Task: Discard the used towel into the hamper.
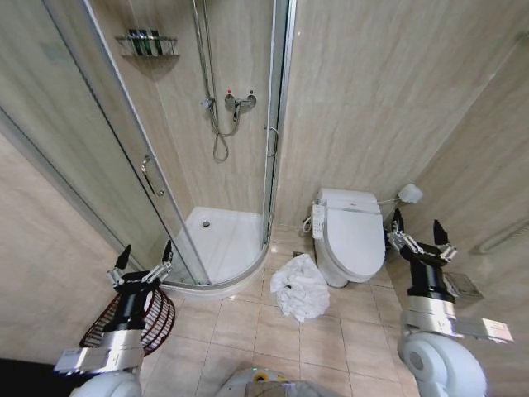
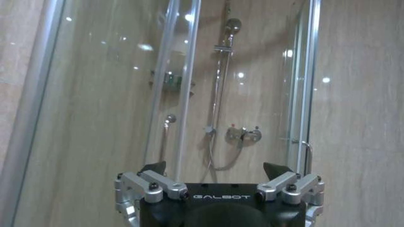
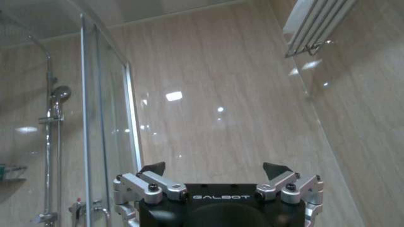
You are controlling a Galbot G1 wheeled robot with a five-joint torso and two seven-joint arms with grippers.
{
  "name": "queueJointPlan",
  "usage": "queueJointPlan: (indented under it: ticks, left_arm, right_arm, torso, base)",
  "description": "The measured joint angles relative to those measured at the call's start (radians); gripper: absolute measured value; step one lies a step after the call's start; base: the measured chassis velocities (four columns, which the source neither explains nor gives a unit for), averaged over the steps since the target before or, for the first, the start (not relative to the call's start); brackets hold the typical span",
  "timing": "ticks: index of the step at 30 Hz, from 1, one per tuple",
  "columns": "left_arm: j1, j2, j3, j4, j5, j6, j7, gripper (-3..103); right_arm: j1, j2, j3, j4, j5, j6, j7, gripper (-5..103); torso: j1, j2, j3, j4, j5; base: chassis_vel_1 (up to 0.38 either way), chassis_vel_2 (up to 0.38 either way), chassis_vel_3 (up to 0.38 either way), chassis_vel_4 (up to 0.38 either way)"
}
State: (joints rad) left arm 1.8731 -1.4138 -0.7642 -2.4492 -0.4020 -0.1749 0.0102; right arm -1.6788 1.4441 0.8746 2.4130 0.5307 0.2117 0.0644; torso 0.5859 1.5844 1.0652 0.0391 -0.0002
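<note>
From the head view, the towel (image 1: pixel 299 286) lies crumpled on the tiled floor (image 1: pixel 248 339) in the middle, just left of the toilet (image 1: pixel 351 236) and near the curved shower tray (image 1: pixel 223 248). The hamper (image 1: pixel 153 318) stands on the near left, partly hidden behind the left gripper (image 1: pixel 144 263), whose fingers are spread wide and hold nothing. The right gripper (image 1: pixel 417 233) is raised on the right beside the toilet, also wide open and empty. The main risk, as I judge it, is a loose pinch on the limp cloth, so a fold trails and snags the hamper's wire rim. In the left wrist view, the left gripper (image 2: pixel 216 176) faces the glass shower door (image 2: pixel 183 94), fingers apart. In the right wrist view, the right gripper (image 3: pixel 215 176) points at the wall (image 3: pixel 221 85), fingers apart, touching nothing.
</note>
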Motion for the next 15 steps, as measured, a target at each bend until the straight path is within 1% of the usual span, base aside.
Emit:
queueJointPlan:
  ticks: [7,12,15]
  left_arm:
    - [0.000,0.000,0.000,0.000,0.000,0.000,0.000,100]
    - [0.000,0.000,0.000,0.000,0.000,0.000,0.000,100]
    - [0.000,0.000,0.000,0.000,0.000,0.000,0.000,100]
  right_arm:
    - [0.000,0.000,0.000,0.000,0.000,0.000,0.000,100]
    - [0.000,0.000,0.000,0.000,0.000,0.000,0.000,100]
    - [0.000,0.000,0.000,0.000,0.000,0.000,0.000,100]
  torso:
    - [0.000,0.000,0.000,0.0001,0.0004]
    - [0.000,0.000,0.000,0.0003,0.0001]
    - [0.000,0.000,0.000,-0.0002,-0.0001]
  base:
    - [-0.072,-0.063,0.062,0.064]
    - [0.000,0.000,0.000,0.000]
    - [-0.014,-0.041,0.016,0.015]
